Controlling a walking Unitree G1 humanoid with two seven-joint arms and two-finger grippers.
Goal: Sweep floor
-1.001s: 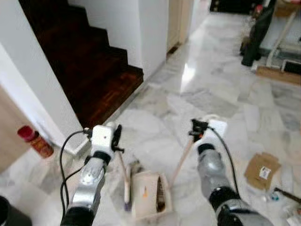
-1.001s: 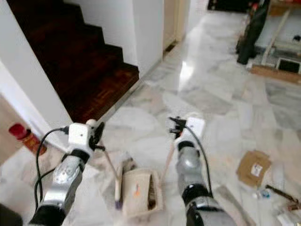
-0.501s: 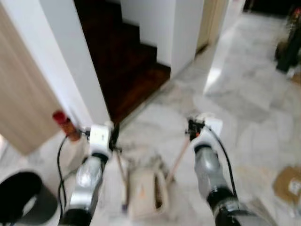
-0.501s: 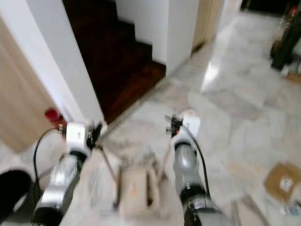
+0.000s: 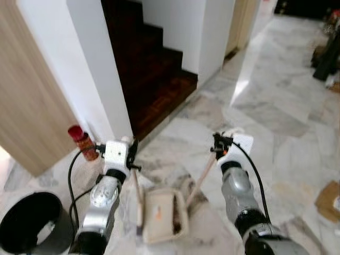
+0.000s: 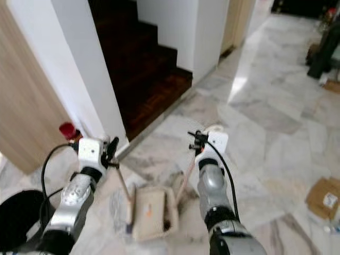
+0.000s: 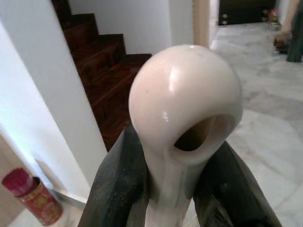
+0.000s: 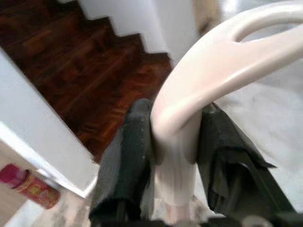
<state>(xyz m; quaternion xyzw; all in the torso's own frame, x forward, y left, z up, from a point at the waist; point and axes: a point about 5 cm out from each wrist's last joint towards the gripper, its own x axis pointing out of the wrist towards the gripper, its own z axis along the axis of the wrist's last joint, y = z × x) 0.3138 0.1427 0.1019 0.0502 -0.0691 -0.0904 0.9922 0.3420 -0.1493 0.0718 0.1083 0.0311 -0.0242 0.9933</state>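
Gripping both tools, the robot is standing on the marble floor [image 5: 276, 138] with its sweeping gear already in hand, which suggests the task is under way rather than just starting. The left gripper [image 7: 182, 189] is clamped on the pale, loop-ended handle of the brush [image 5: 139, 212], whose stick is running down to the floor just left of the dustpan [image 5: 162, 215]. The right gripper [image 8: 175, 161] is clamped on the cream handle of the dustpan, whose slanted stick is leading down to the pan, which is sitting on the floor between the two arms, close in front of the robot. Some dark debris seems to be lying along the pan's right edge, so I judge that at least one pass is collected. A black bin [image 5: 29, 231] is waiting at the near left, just beside the left arm, and a red canister [image 5: 82, 142] is standing against the wall farther back. Emptying the pan into that bin looks like a likely remaining step, and a cardboard scrap [image 5: 329, 199] at the far right edge is lying unswept.
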